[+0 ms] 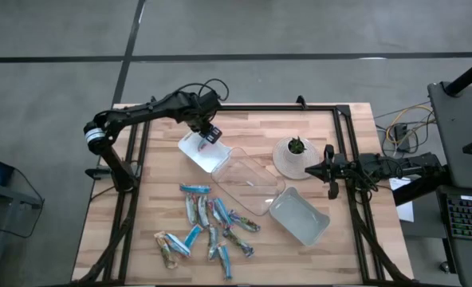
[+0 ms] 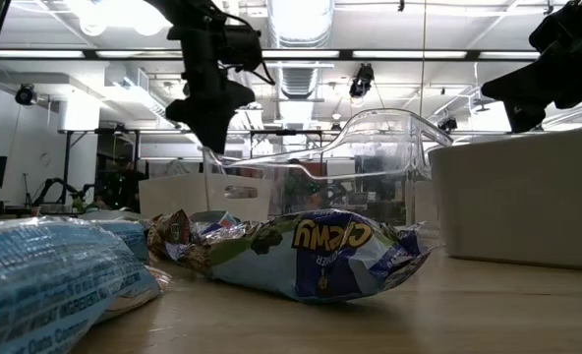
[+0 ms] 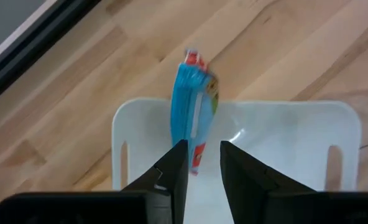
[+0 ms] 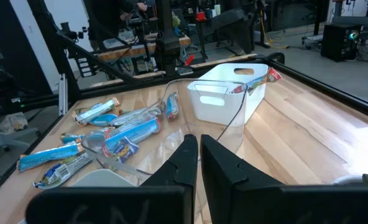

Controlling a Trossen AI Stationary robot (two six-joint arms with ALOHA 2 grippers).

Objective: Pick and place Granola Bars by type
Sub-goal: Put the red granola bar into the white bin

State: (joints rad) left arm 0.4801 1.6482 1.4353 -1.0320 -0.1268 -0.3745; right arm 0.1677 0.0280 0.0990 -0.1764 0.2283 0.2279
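Note:
My left gripper (image 1: 210,134) (image 3: 204,168) points down over the far right corner of a white tray (image 1: 194,150) (image 3: 283,143), its fingers a narrow gap apart. Below them a bright blue granola bar (image 3: 193,106) (image 4: 255,79) lies slanted in the tray. It leans on the tray's rim (image 3: 171,107), and its red end sticks out past the rim over the wood. Its near end shows between the fingers. Several more bars (image 1: 208,227) (image 4: 109,134) lie in a loose pile near the table's front. My right gripper (image 1: 328,171) (image 4: 199,146) waits shut and level at the right edge. My left gripper's fingertips (image 3: 178,165) stand from above at the bar's near end (image 3: 196,158), and the bar passes behind one finger. I cannot tell whether they touch it. The bar's far part rests on the tray's rim.
A clear plastic tray (image 1: 244,183) (image 2: 370,157) lies in the middle of the table, and a second white tray (image 1: 300,217) stands to its near right. A small plant on a white dish (image 1: 296,155) sits close to my right gripper. A black frame runs around the tabletop.

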